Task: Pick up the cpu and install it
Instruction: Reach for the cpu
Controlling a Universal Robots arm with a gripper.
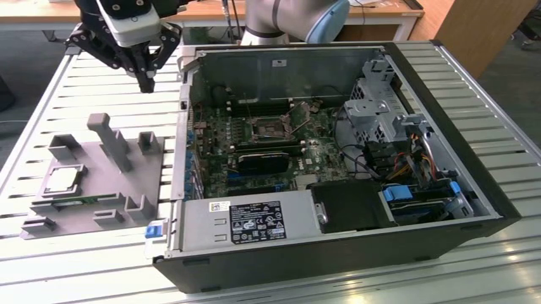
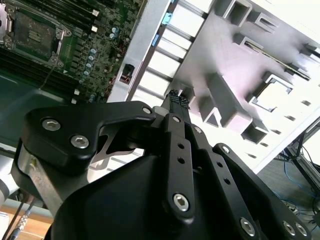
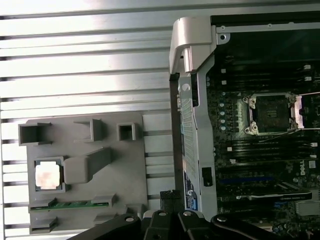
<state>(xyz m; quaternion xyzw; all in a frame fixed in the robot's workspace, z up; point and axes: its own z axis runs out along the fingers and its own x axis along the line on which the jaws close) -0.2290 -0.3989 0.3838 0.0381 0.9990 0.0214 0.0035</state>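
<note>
1. The gripper is seen above the slatted table, its fingers pressed together with nothing between them.
2. The cpu is seated flat in a square recess of the grey holder, well apart from the gripper.
3. In the first wrist view, a green memory stick is seen lying near the cpu in the same holder.
4. The open case is placed just beside the holder, with the socket on the board inside it.

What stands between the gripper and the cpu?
Nothing covers the cpu in its tray pocket. A tall post of the tray stands beside it, on the side toward the gripper, which hangs above the table.
</note>
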